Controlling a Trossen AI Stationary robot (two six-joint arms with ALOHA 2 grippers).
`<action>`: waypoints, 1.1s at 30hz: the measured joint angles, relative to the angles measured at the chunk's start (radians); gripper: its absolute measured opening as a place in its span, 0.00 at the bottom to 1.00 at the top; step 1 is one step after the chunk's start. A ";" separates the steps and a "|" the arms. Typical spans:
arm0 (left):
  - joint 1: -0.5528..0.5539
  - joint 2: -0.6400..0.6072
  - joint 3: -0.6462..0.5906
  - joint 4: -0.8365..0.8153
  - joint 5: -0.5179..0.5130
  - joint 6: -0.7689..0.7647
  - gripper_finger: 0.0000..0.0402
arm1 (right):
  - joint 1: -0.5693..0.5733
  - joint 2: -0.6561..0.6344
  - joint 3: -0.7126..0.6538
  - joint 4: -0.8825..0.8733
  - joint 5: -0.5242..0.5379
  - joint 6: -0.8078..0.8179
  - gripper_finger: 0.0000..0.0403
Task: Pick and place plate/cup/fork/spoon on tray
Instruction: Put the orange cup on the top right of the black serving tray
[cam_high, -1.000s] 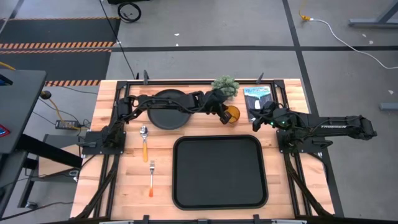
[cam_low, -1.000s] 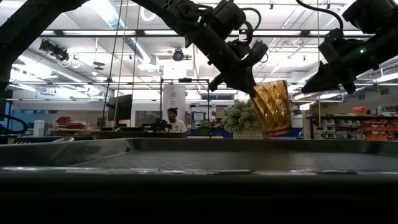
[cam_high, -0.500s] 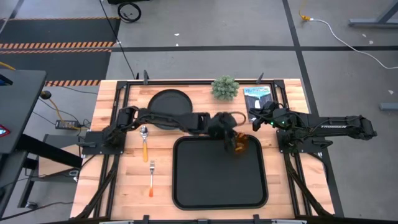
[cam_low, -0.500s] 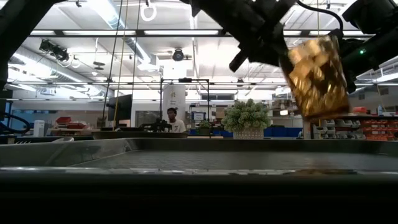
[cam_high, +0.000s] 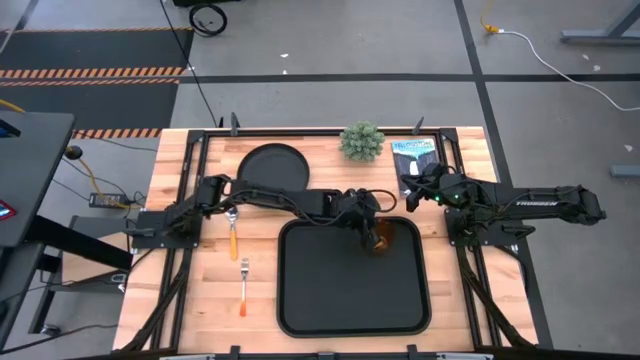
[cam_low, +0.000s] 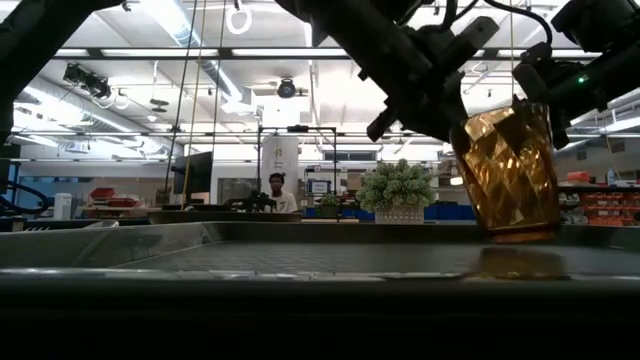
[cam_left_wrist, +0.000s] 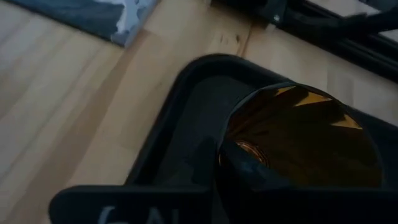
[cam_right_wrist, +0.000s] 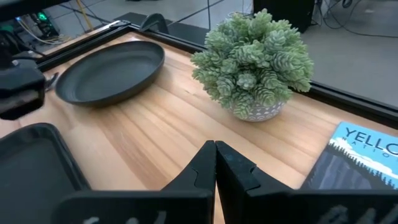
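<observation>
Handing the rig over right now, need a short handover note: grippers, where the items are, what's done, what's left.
Left gripper: shut on the translucent amber cup, held tilted just above the large black rectangular tray, at its far right corner; not released.
Right gripper: shut, empty, waiting near the far right edge beside the Yellowstone book.
Round black plate: on the table, far side.
Orange-handled spoon and fork: on the table left of the tray.
Done: nothing placed yet. Left: set the cup down, then plate, fork, spoon.
</observation>
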 joint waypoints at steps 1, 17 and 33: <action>0.000 0.000 0.000 0.001 0.001 0.003 0.05 | 0.000 0.000 0.000 0.001 0.000 0.000 0.04; -0.001 -0.013 -0.002 0.064 -0.022 0.089 0.37 | 0.000 0.000 0.000 0.005 0.000 0.000 0.04; -0.146 -0.073 0.000 -0.308 -0.109 0.243 0.36 | 0.000 0.002 0.000 0.018 0.001 0.000 0.04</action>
